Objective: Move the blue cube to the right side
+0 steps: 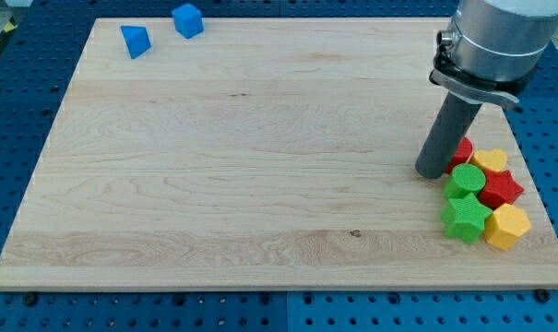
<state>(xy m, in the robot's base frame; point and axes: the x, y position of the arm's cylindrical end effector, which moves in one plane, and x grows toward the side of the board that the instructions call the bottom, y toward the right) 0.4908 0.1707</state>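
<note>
Green star-shaped block [466,218] and yellow hexagonal block [507,226] crowd the wooden table's [260,166] lower right.
My tip [433,172] stands upright beside them; no jaws. Blue cube [187,20] sits top left.

Light falls bright and even across the pale wooden surface [260,166], with no hot glare on it; the grain reads clearly from edge to edge. Shadows are soft and short, which suggests diffuse light from overhead. A faint dark patch sits at the foot of my tip [433,172], and the blue cube [188,20] casts a slim shadow at its base. The grey housing of the end effector [495,37] carries a mild sheen on the view's left side. Focus holds sharp over most of the view, though the clustered blocks at the view's right look slightly soft. The surface's edges narrow toward the view's top.
</note>
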